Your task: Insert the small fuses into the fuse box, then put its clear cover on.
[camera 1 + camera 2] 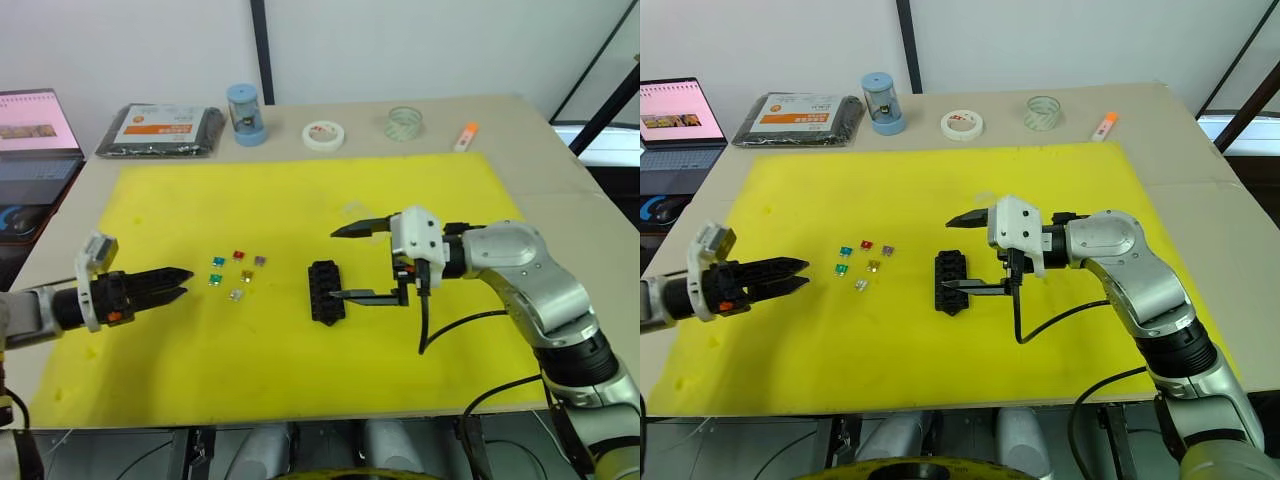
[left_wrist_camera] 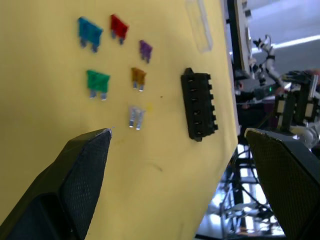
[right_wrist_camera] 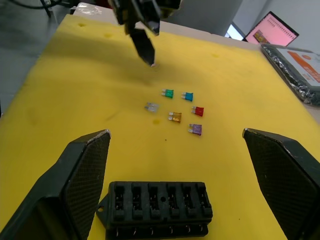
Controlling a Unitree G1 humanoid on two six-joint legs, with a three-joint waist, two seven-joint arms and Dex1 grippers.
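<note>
Right gripper point(image 1: 345, 262) reaches in from the right, elbow bent, fingers spread wide, raised just beside the fuse box point(image 1: 325, 291) mid-mat. Left gripper point(image 1: 183, 282) held low and level, fingers parted, empty, pointing at the small fuses point(image 1: 238, 272) loose left of the box.

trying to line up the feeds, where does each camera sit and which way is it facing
Left eye: on the head, looking down over the yellow mat; left gripper and right gripper show, both open.
Right eye: beside it, same scene.
Left wrist: on the left arm, looking across the fuses toward the fuse box, between its own two fingers.
Right wrist: on the right arm, looking over the fuse box at the fuses and the left gripper.
Shared: every view shows the fuses and the fuse box.
</note>
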